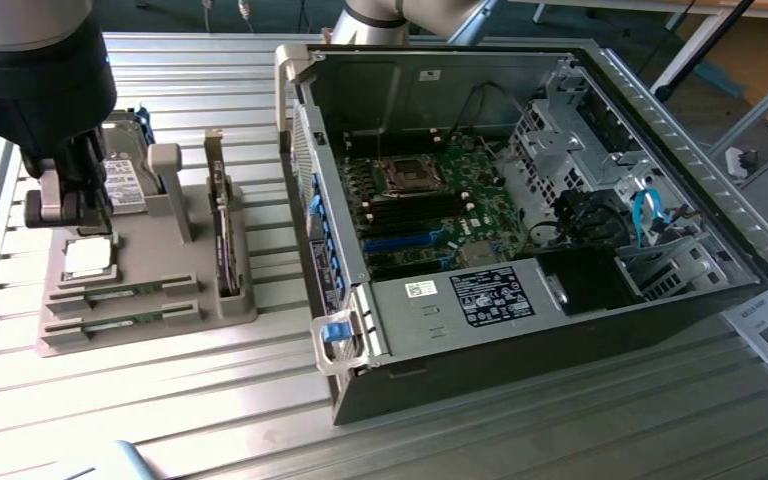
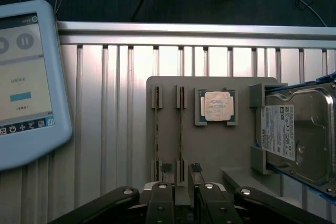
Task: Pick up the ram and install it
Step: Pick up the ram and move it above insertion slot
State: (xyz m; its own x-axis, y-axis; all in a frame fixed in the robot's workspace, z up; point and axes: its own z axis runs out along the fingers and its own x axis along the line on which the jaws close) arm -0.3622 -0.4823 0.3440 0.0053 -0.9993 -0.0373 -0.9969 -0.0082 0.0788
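Alignment matters most as we reach for the ram [image 2: 182, 129], which stands on edge in its slot of the grey tray [image 2: 215, 148]. Our gripper [image 2: 181, 170] hangs with fingers apart, straddling one end; we want it centred, clear of the neighbouring stick [image 2: 157, 129].

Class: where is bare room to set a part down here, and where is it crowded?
Free: slatted table toward the exterior camera from the grey holder and computer case; slats between tablet and holder. Crowded: the holder; narrow holder-case gap.
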